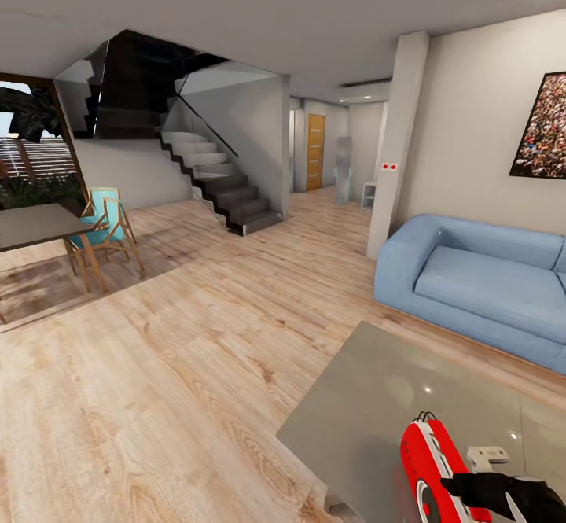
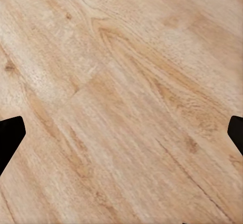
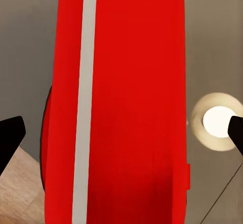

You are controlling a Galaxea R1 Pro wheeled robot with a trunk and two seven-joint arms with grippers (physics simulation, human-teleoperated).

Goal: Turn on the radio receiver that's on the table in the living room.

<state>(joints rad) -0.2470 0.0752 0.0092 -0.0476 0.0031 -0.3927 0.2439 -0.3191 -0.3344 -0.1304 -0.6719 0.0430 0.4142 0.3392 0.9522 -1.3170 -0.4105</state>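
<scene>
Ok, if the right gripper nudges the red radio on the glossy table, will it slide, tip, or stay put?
Probably slide: the table looks glossy enough to mirror ceiling lights, so grip under the radio receiver is likely low. It may also tip, since it seems to stand upright on a narrow edge. Its shell looks rigid, so the right gripper, fingers apart around it, should meet no give.

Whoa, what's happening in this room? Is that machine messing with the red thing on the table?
A two-armed robot is working at a small red radio with a white rim band, which stands on a low glossy grey coffee table beside a light-blue sofa. Its right gripper is right at the radio; that arm's camera shows the red casing close between two wide-apart fingertips. The left gripper hangs open over the pale wood plank floor.
</scene>
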